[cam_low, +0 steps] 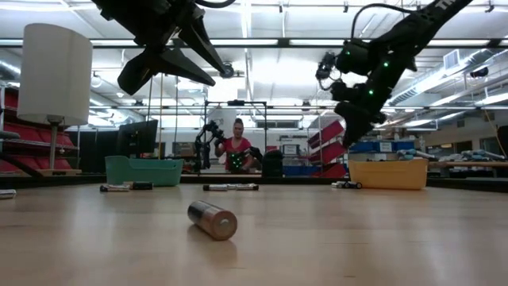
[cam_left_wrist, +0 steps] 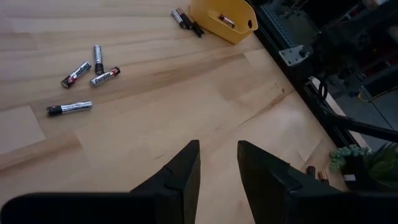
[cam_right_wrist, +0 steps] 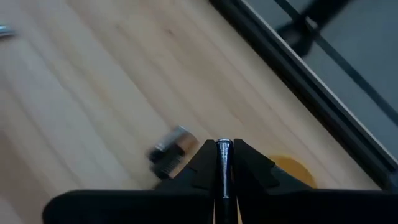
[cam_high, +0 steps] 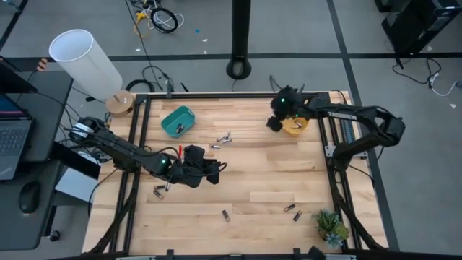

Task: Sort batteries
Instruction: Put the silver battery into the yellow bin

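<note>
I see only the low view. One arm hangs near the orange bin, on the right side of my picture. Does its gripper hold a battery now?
Observer: Yes. The right wrist view shows the right gripper shut on a thin battery, with its silver tip showing between the fingers.
Operator: Is it above the bin?
Observer: In the high view it is just left of the orange bin, not over it.
Operator: And the other gripper?
Observer: The left gripper is open and empty, above bare table.
</note>
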Robot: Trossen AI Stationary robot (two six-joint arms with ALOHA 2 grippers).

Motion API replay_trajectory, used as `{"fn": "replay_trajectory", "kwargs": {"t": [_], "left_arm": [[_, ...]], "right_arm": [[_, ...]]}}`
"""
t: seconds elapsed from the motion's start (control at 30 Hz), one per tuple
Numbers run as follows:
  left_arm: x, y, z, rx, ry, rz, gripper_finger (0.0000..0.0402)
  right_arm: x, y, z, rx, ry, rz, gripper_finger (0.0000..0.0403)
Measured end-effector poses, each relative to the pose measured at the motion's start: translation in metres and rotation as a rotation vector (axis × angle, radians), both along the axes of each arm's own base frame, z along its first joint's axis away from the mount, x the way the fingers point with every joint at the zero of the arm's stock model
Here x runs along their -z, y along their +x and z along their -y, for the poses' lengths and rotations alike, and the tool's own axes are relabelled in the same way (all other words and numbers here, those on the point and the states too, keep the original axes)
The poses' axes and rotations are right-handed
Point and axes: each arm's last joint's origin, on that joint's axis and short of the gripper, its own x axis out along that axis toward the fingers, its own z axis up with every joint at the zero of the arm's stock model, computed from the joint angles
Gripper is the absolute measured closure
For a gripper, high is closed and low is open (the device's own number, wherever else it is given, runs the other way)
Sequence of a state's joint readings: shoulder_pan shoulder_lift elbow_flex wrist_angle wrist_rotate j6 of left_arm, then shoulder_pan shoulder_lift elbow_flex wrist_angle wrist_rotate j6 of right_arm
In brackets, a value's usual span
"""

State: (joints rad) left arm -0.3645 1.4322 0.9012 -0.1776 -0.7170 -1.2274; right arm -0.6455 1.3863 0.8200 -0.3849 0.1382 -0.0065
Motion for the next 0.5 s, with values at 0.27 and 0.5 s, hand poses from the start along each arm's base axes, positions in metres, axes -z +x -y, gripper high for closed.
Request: {"fn": "replay_trajectory", "kwargs": {"t": [0.27,0.5], "left_arm": [[0.000,0.000,0.000,0.000,0.000,0.001,0.0282],[0.000,0.000,0.000,0.000,0.000,0.000,0.0282]], "right_arm": [[-0.002,-0.017,0.014,0.081,0.015,-0.018,0.0346],[-0.001,-0.019,0.015,0.088,0.015,-0.020,0.0316]]}}
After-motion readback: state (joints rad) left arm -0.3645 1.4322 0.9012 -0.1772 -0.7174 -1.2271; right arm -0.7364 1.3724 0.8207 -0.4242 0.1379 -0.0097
